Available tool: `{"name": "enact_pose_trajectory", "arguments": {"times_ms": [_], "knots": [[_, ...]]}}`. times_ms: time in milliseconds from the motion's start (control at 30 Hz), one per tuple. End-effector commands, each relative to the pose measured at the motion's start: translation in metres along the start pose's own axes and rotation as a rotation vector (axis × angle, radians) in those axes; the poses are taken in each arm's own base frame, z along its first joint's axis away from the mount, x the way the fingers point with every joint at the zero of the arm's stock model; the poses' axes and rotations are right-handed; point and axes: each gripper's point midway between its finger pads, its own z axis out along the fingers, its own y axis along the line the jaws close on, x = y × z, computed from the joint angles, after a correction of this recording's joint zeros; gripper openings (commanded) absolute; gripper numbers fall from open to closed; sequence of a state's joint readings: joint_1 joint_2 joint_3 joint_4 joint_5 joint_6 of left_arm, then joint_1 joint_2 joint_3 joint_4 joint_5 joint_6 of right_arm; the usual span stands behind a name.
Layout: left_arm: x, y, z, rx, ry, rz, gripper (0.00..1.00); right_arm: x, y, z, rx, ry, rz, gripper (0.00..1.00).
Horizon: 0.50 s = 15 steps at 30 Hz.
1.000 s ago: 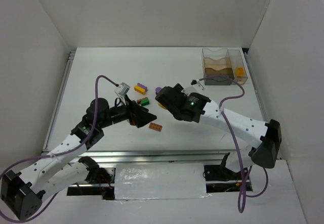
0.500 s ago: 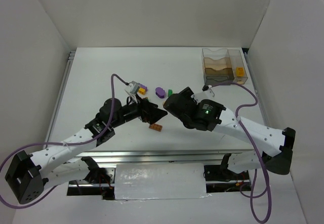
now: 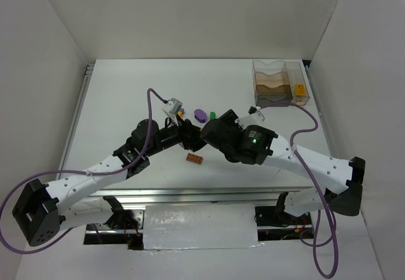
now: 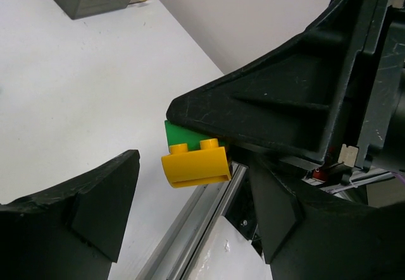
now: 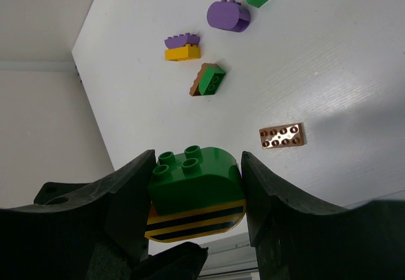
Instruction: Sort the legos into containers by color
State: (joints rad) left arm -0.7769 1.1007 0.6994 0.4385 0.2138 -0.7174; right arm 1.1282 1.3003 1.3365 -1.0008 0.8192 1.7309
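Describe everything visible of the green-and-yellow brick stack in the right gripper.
The brick stack is glossy plastic: a green, round-sided, studded brick pressed onto a yellow one showing dark slots. The right gripper clamps it by its sides, above the table. Open fingers of the left gripper flank it; contact unclear.

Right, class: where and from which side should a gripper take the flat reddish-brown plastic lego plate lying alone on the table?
Probably across its two long edges, straight down from above: the reddish-brown plate lies flat, studs up, and is narrower that way.
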Motion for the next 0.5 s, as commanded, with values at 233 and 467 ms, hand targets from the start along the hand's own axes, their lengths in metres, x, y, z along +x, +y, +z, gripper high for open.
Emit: {"name": "enact_pose_trajectory", "arguments": {"times_ms": [233,467], "knots": [[-0.027,-0.020,0.006,0.049,-0.080,0.043,0.49,-0.007,0.019,-0.009,-0.075,-0.038,-0.025,0.00],[-0.026,-0.017,0.008,0.036,-0.071,0.061,0.16,0.003,0.036,-0.018,-0.213,0.023,-0.072,0.02]]}}
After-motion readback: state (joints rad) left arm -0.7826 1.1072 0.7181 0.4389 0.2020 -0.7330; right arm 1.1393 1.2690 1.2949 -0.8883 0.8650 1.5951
